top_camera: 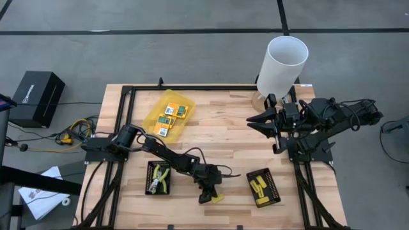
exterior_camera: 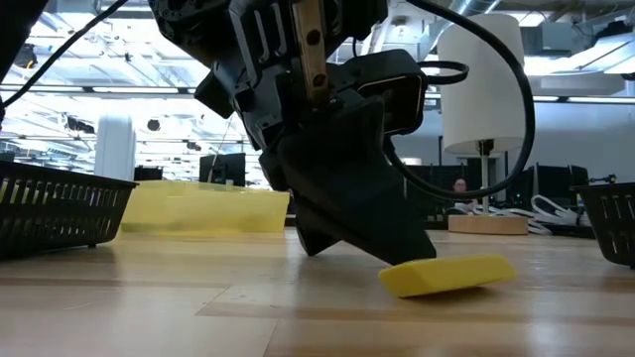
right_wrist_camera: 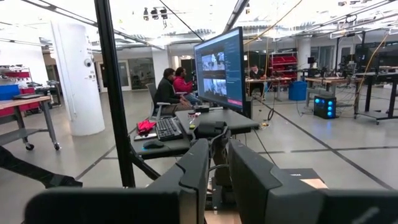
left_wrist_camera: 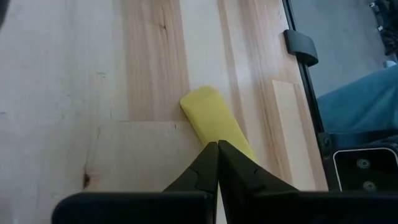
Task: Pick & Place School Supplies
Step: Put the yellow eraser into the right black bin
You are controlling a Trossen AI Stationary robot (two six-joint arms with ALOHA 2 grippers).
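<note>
A flat, elongated yellow piece point(top_camera: 218, 199) lies on the wooden table near its front edge, between two black trays. My left gripper point(left_wrist_camera: 217, 145) is shut, and its fingertips stand on that piece point(left_wrist_camera: 211, 115); the low view shows them point(exterior_camera: 422, 256) meeting its top. Several yellow-orange-green packets point(top_camera: 171, 114) lie in the translucent yellow container point(top_camera: 153, 121). The plier-like tool point(top_camera: 160, 179) lies in the left black tray. My right gripper point(right_wrist_camera: 217, 165) hangs high above the table's right side, its fingers a little apart with nothing between them. My left gripper's shut fingertips rest on the top face of the yellow piece at one end point(left_wrist_camera: 231, 138). They come slanting down from the table's far left and lie roughly along the piece. The piece lies flat on the table point(exterior_camera: 451, 276), its other end free.
The left black tray point(top_camera: 151, 167) stands left of the piece. The right black tray point(top_camera: 273, 191) holds several yellow pieces. A white cylinder point(top_camera: 281, 64) stands at the far right. Bare wood lies between the trays and the container.
</note>
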